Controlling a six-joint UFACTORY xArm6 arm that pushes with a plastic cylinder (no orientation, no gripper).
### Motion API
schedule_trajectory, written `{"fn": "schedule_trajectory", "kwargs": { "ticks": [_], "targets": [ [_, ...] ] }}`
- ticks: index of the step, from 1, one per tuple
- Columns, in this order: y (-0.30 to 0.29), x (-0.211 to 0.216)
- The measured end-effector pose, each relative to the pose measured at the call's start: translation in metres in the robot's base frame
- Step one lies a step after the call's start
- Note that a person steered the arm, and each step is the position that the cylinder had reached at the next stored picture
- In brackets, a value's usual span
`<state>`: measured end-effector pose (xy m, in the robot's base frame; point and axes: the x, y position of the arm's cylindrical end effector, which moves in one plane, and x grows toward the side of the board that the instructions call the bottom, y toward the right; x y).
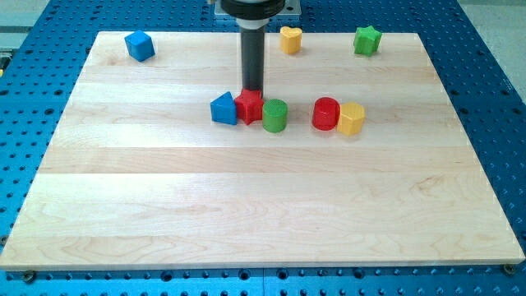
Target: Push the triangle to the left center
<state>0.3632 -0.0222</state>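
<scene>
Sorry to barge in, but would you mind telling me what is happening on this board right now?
My tip sits just behind the red block, which is wedged between the blue triangle and the green cylinder near the board's centre. The triangle is meant to go to the left centre and has not got there yet.

Arm shows only as a straight dark grey rod, round in section, smooth, plain sides, same width all the way down. Faint lighter sheen along one side. Upper end sits in a wider black round collar in front of a separate light grey metal plate, both cut off by the view's top. My tip, blunt and flat, same dark colour as the rod. No markings, cables or screws can be made out.
</scene>
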Motion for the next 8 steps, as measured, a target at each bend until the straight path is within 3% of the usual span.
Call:
{"fn": "schedule_trajectory", "kwargs": {
  "ticks": [3, 6, 7, 8],
  "targets": [
    [0.01, 0.071],
    [-0.017, 0.025],
    [-0.085, 0.033],
    [-0.109, 0.032]
  ]
}}
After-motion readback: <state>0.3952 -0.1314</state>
